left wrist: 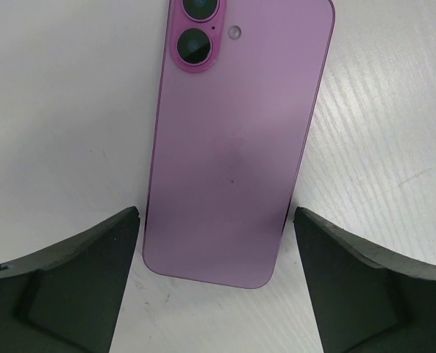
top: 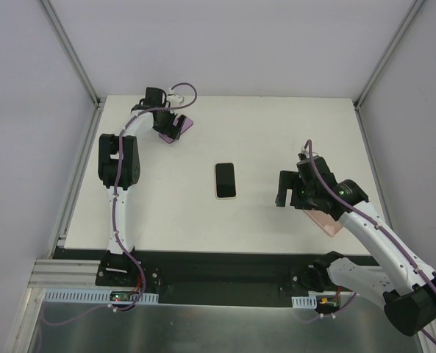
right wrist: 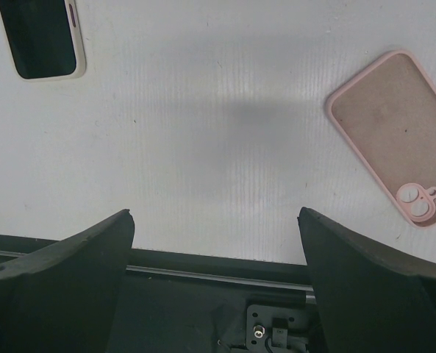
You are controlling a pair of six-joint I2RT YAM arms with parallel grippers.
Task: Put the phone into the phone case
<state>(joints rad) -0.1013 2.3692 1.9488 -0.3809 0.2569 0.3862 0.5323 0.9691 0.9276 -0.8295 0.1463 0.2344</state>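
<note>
Overhead, the purple phone (left wrist: 232, 147) lies face down at eleven o'clock on the tabletop (top: 276, 132), one end between the wide-spread left jaws. A second phone (top: 225, 180) lies screen-up at centre. The pink case (right wrist: 394, 132) lies hollow-up at four o'clock, near the wide, empty right jaws.

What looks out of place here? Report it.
Nothing damaged or spilled. One oddity: two phones. The purple phone lies face down at the far left; a black-screened phone with a pale rim lies centrally. The empty pink case lies apart, right.

Jaws wide apart; phone (right wrist: 41, 33) top left; pink case (right wrist: 390, 125) right, cavity up.
</note>
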